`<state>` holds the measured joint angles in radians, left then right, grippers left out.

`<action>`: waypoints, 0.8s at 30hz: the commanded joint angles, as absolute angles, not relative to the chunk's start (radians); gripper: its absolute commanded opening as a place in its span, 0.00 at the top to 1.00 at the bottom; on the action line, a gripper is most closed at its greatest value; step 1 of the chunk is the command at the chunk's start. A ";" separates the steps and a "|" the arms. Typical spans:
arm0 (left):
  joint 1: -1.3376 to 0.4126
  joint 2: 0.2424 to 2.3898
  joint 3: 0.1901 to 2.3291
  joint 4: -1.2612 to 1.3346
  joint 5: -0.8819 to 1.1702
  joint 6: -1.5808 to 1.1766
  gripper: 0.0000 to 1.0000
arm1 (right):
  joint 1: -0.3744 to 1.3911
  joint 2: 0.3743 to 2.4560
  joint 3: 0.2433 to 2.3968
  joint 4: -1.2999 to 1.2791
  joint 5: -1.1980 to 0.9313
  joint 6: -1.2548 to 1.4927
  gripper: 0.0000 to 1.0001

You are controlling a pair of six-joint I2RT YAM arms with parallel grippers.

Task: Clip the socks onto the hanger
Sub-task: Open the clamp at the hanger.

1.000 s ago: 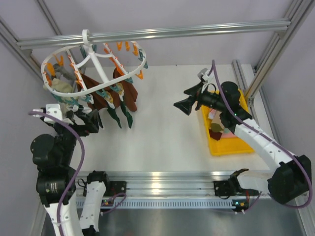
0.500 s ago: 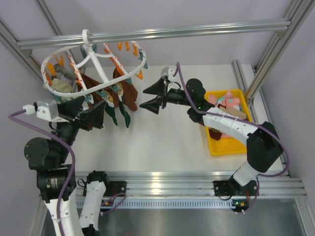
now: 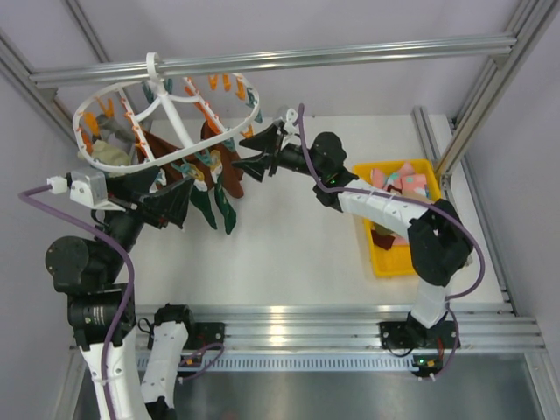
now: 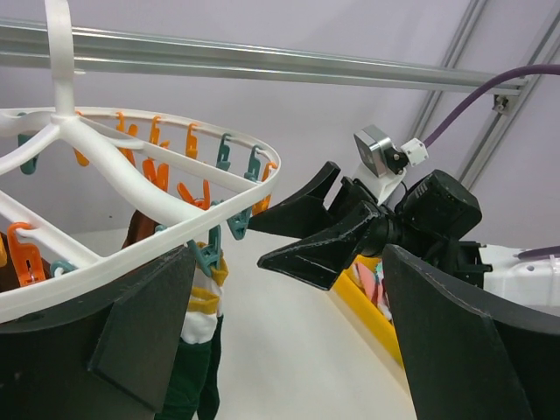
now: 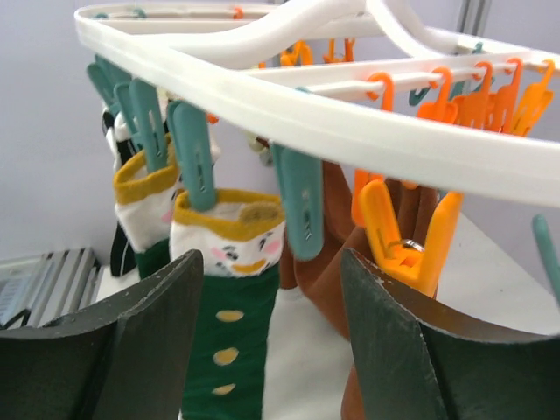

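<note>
Right gripper (image 3: 254, 153), spread open and empty, hovers just beside the rim of the hanger (image 5: 306, 118) while loose socks (image 3: 398, 179) lie heaped together in the yellow tray (image 3: 385, 267), so a stray finger could set it swinging or snag a clipped green sock (image 5: 227, 289)

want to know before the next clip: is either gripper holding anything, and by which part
Nothing is held. The left gripper and the right gripper are both open near the hanger, with nothing between the jaws.
</note>
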<state>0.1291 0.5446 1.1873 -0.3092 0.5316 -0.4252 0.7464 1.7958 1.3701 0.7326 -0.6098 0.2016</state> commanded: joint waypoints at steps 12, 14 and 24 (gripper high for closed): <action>0.132 0.571 1.174 -0.227 0.603 -0.454 0.08 | 0.765 1.865 1.480 0.859 -0.572 0.195 0.43; 0.132 0.577 1.169 -0.227 0.618 -0.454 0.09 | 0.765 1.870 1.493 0.859 -0.578 0.199 0.44; 0.132 0.600 1.172 -0.245 0.678 -0.485 0.11 | 0.772 1.885 1.522 0.827 -0.578 0.175 0.63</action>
